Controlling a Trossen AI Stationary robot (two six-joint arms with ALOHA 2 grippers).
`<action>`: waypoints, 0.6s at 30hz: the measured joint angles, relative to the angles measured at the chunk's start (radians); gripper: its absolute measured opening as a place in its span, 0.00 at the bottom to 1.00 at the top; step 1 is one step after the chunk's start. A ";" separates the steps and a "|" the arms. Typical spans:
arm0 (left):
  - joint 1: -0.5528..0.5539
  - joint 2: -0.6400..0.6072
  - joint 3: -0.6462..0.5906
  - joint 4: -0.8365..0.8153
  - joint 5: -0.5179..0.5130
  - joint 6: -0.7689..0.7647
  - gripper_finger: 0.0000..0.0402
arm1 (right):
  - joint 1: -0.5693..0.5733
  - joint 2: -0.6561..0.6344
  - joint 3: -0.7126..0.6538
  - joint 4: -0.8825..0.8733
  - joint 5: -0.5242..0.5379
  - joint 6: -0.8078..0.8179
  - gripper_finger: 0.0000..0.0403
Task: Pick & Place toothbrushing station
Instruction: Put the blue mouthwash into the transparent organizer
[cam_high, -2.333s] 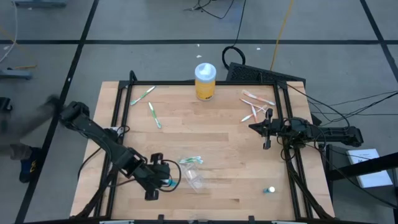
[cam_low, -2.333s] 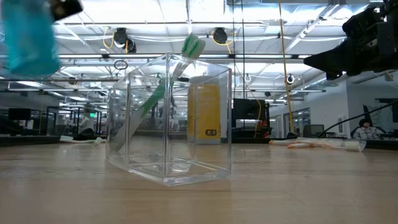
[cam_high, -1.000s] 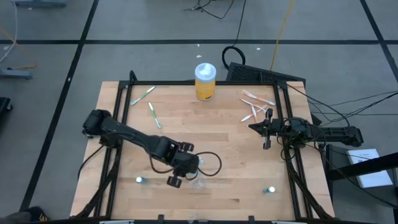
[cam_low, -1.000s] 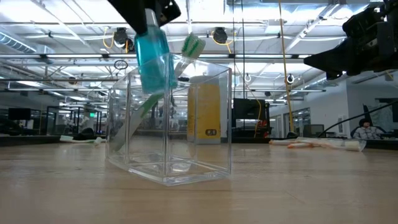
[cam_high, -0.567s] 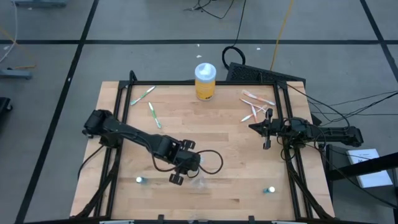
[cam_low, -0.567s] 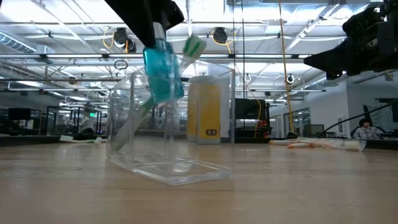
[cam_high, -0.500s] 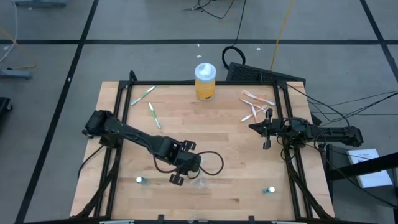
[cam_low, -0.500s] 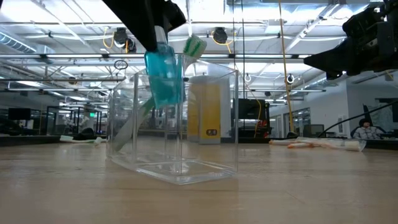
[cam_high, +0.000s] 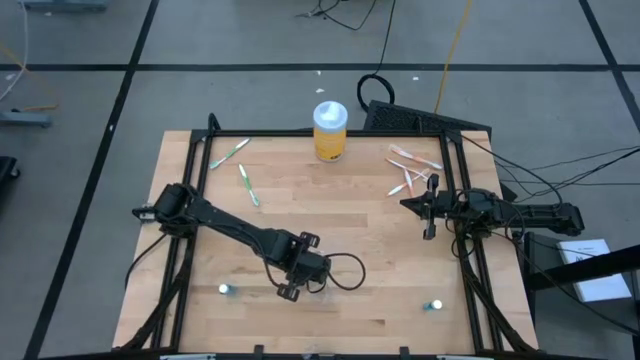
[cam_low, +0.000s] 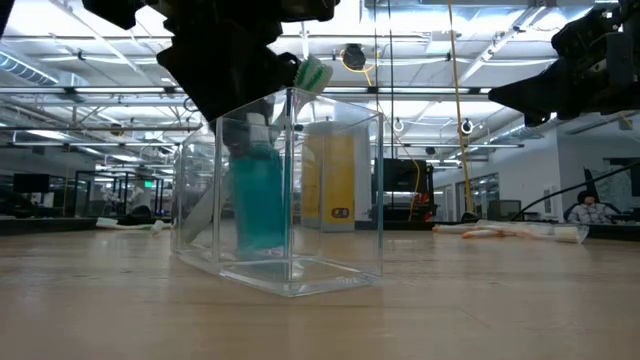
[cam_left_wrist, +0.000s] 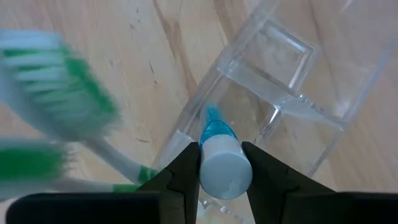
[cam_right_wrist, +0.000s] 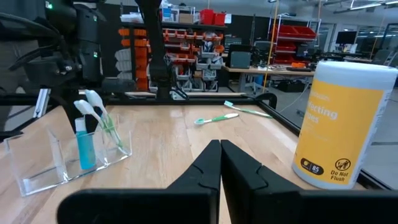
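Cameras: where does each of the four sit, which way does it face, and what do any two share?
High: overhead, straight down on the table; both arms show.
Low: table height, level through the clear station; the left claw comes in above it.
Left wrist: looks down past its fingers gripping a teal tube's cap inside the station.
Right wrist: level across the table past its shut right claw.
Shared: low and right wrist both show the yellow jar.

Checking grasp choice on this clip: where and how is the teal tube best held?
By its white cap, from straight above. The tube stands upright inside the clear station, so only the cap clears the walls. The left gripper grips it that way.
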 joint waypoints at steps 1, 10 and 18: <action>0.000 0.001 0.000 -0.001 0.002 0.000 0.25 | 0.000 0.000 0.000 0.000 0.000 0.000 0.01; 0.001 0.006 0.001 0.000 0.006 -0.002 0.28 | 0.000 0.000 0.000 0.000 0.000 0.000 0.01; 0.000 0.010 -0.002 -0.004 0.011 -0.021 0.41 | 0.000 0.000 0.000 0.000 0.000 0.000 0.01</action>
